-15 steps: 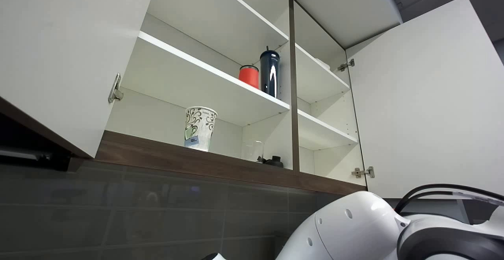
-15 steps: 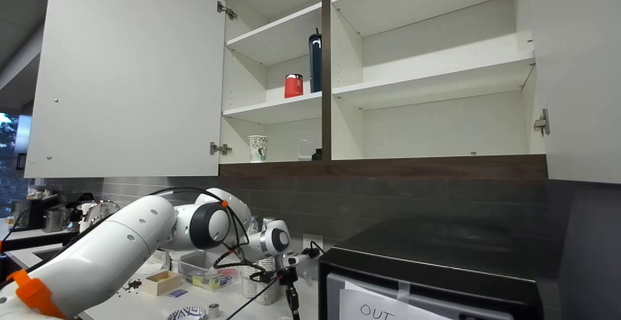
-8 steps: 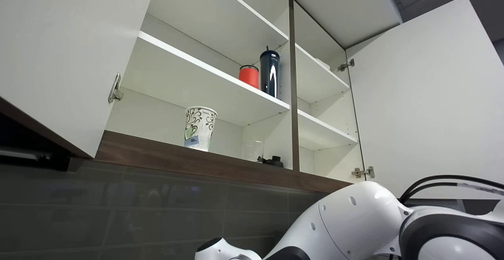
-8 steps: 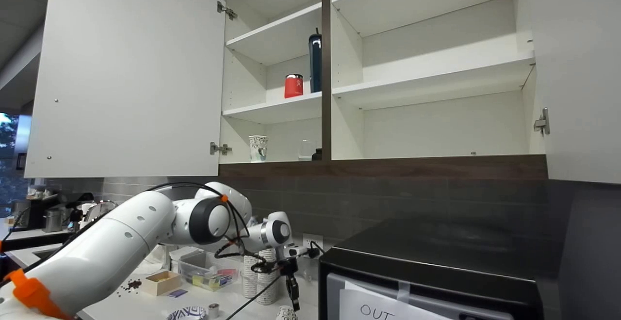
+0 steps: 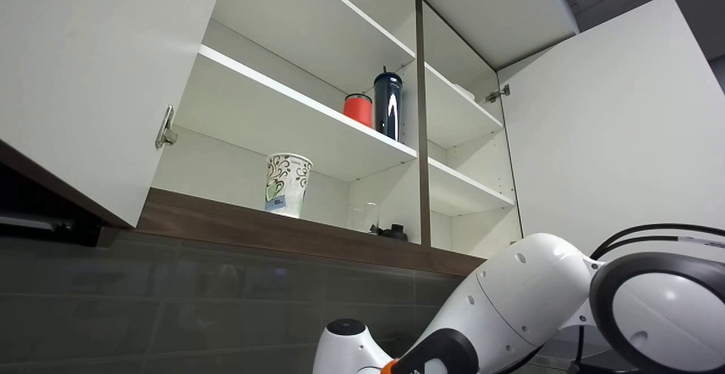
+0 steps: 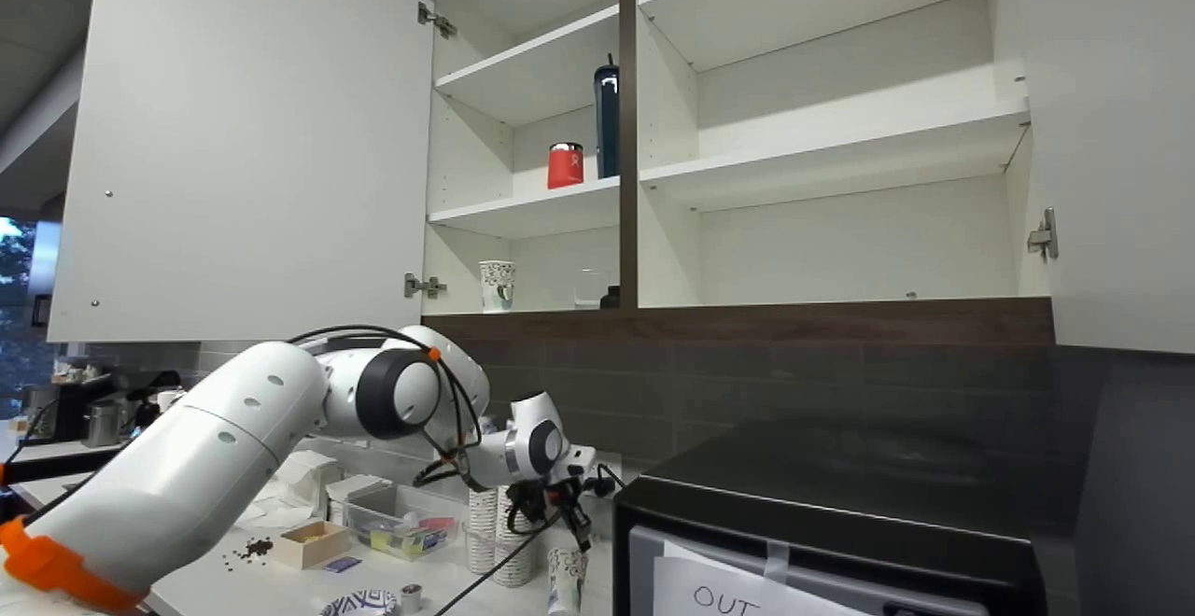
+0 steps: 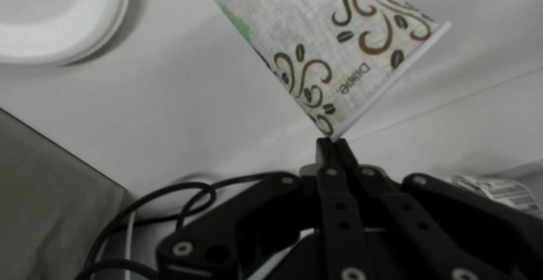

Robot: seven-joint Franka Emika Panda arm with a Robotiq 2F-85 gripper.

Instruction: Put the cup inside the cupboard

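The cup (image 6: 566,581), pale with a brown and green swirl pattern, hangs from my gripper (image 6: 584,546) above the counter, beside the black appliance. In the wrist view, my gripper (image 7: 333,141) is shut on the rim of the cup (image 7: 326,38), which is tilted. The gripper and the held cup are out of view in an exterior view where the arm (image 5: 510,289) shows at the lower right. The white cupboard (image 6: 836,322) stands open above, with a brown bottom edge; it shows in both exterior views (image 5: 272,226).
A similar patterned cup (image 5: 288,186) stands on the cupboard's bottom shelf, with a clear glass (image 5: 363,217) and a black object (image 5: 395,233). A red cup (image 5: 358,110) and dark bottle (image 5: 388,106) stand above. Open doors (image 6: 243,149) flank it. Cup stacks (image 6: 513,551) stand on the counter.
The arm has risen and the wrist has tilted. The held cup has come up into an exterior view from below its lower edge. The cupboard and its contents have not moved.
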